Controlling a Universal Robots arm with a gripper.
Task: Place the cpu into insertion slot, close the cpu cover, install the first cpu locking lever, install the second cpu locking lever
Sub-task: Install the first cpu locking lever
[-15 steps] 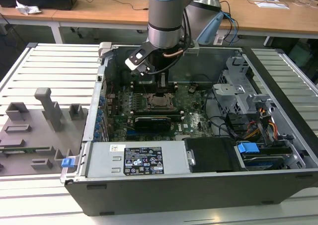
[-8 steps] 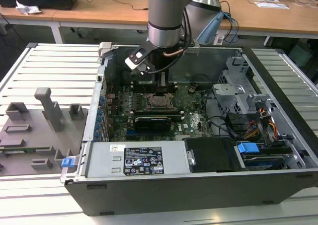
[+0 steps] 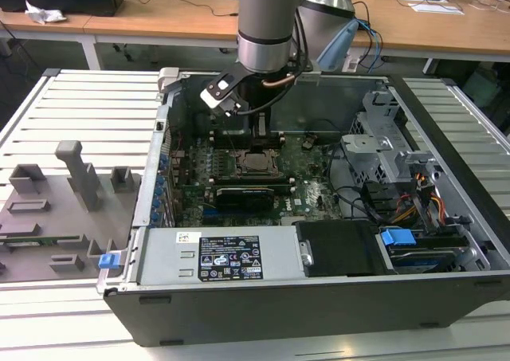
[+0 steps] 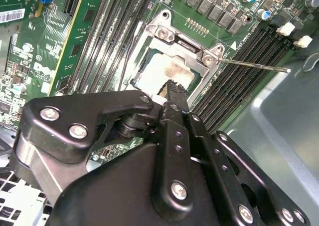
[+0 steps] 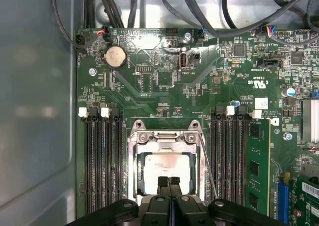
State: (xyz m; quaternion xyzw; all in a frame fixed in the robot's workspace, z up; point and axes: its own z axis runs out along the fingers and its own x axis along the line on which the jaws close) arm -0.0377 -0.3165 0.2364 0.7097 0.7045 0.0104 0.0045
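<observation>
The cpu [image 5: 164,167] lies flat in the insertion slot [image 5: 131,166], its pale metal top showing through the cut-out of the cpu cover [image 5: 164,136]. The cover lies down over it; in the second wrist view its hinged end [image 4: 185,45] is seen beside the cpu [image 4: 164,71]. My gripper [image 5: 168,182] is shut, fingertips together just above the cpu's near edge, with nothing between them. In the exterior view the gripper [image 3: 260,138] hangs over the socket [image 3: 256,163] inside the open computer case. A thin wire locking lever [image 4: 254,66] sticks out free from the socket's corner.
Long black memory slots [image 5: 102,161] flank the socket on both sides. A coin battery [image 5: 114,57] and cable bundles [image 5: 199,16] sit further along the board. The case wall [image 5: 35,111] is close by. Drive cages [image 3: 382,150] and a power supply [image 3: 227,256] fill the case.
</observation>
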